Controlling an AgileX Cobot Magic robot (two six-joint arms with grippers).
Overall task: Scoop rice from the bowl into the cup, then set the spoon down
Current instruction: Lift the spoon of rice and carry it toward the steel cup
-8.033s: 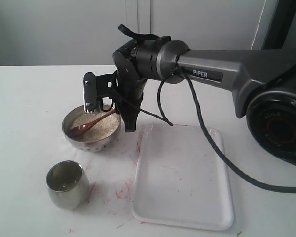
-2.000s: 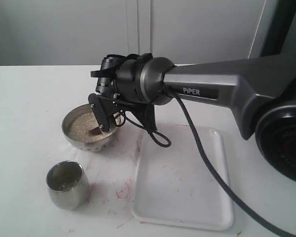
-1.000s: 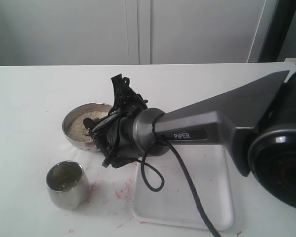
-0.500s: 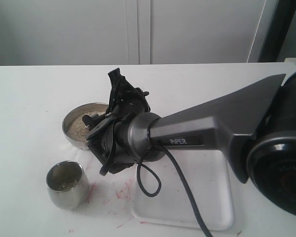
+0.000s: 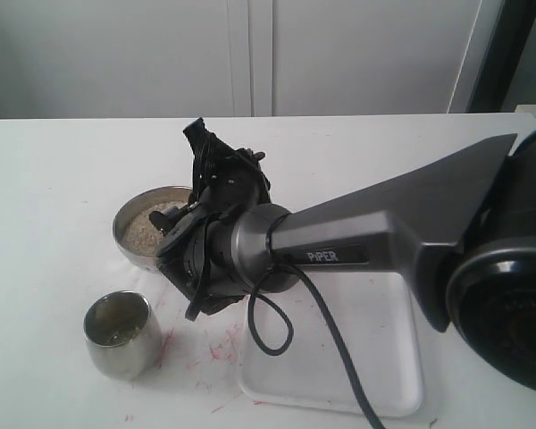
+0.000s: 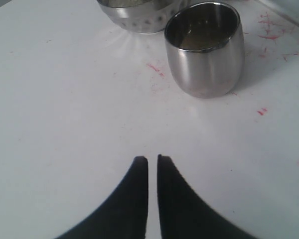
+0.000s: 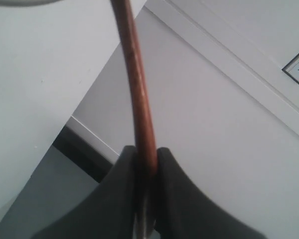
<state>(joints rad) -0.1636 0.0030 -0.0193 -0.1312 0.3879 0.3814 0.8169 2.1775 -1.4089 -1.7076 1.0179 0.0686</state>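
Observation:
The steel bowl (image 5: 136, 234) holds a mound of pale rice (image 5: 145, 225). The right arm's wrist (image 5: 228, 250) is rolled over its right rim and covers that side. My right gripper (image 7: 147, 155) is shut on the slim reddish-brown handle of the spoon (image 7: 138, 94). The scoop end is hidden in every view. The steel cup (image 5: 118, 334) stands in front of the bowl, apart from the arm. In the left wrist view the cup (image 6: 205, 50) and the bowl (image 6: 137, 14) lie ahead of my left gripper (image 6: 152, 160), which is shut on nothing above bare table.
A white rectangular tray (image 5: 348, 357) lies right of the cup, partly under the right arm and its hanging cable (image 5: 277, 331). Red smears (image 5: 216, 347) mark the table between cup and tray. A white wall stands behind the table.
The gripper that hung open above the spoon in the bowl has closed on it. The right wrist then rolled over and raised the gripper over the bowl's right rim, lifting slightly in the last half second.

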